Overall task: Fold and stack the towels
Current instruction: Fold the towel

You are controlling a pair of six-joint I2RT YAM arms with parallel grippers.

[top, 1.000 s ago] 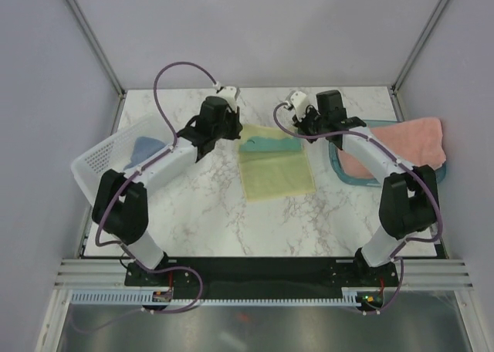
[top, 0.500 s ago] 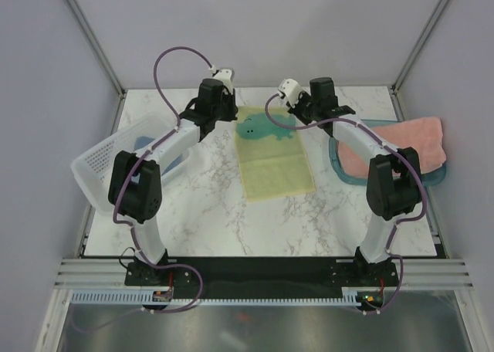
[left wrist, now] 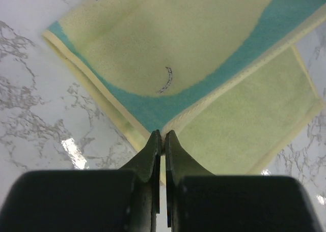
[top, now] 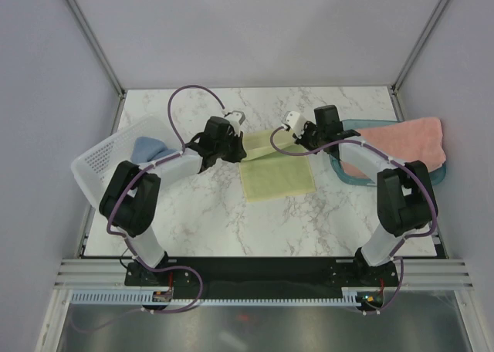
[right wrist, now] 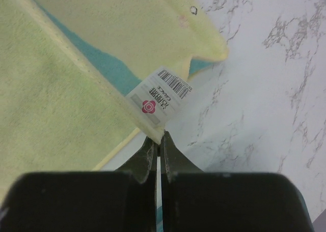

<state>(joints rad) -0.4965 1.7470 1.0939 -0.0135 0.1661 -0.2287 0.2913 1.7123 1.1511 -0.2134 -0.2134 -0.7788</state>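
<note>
- The yellow towel (top: 278, 174) lies in the middle of the marble surface (top: 193, 213), between the two arms.
- Its near part rests flat on the surface. Its far part is doubled back over it as a narrow upper layer.
- In the left wrist view, that upper layer shows a teal shape with a small dark curved mark on it. The plain yellow lower layer shows beyond its edge.
- The left pincer (left wrist: 162, 138) is pressed together, pinching the folded edge of the yellow towel at its left end.
- The right pincer (right wrist: 158, 140) is also pressed together, pinching the towel's right corner.
- A white label (right wrist: 159, 102) with a barcode and a red flower mark sits just beyond the right pincer's tips.
- Both pincers are low over the surface, one at each end of the doubled strip.
- The pink towel (top: 409, 140) is on the right side. It is draped across the teal tray (top: 340, 170) and hangs over the tray's far and right rims.
- The blue towel (top: 150, 147) lies crumpled inside the white basket (top: 96, 163) at the left edge of the surface. The basket sits tilted.
- The three towels are well apart from one another.
</note>
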